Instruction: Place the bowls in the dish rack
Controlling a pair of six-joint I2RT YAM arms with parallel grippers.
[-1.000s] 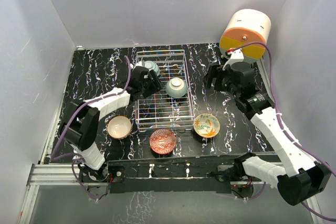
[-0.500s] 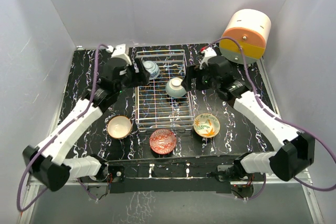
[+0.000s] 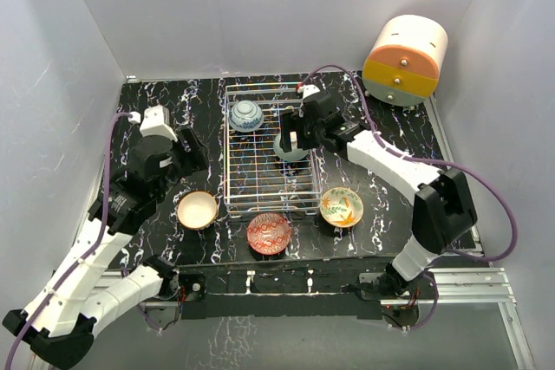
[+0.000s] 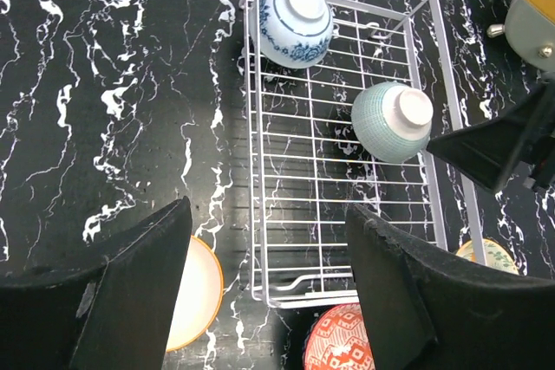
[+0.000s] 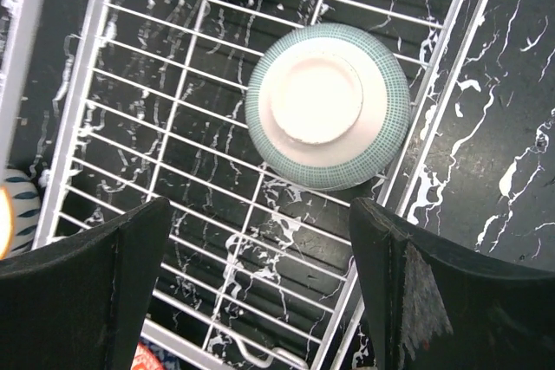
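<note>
While two bowls sit foot-up in the rack (image 3: 260, 184), the blue bowl (image 4: 296, 23) at the far end and the mint bowl (image 5: 328, 106) by the right rail, both grippers gape empty. The right gripper (image 5: 260, 214) hangs over the mint bowl, the left gripper (image 4: 269, 214) near the cream bowl (image 3: 198, 210). The red bowl (image 3: 269, 233) and leafy bowl (image 3: 341, 206) wait on the bench (image 3: 156, 110). Danger: a slick rim slipping from the pinch, or fingers snagging wire.

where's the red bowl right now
Top view: the red patterned bowl sits just off the near end of the dish rack, between the cream bowl on the left and the leafy bowl on the right.
</note>
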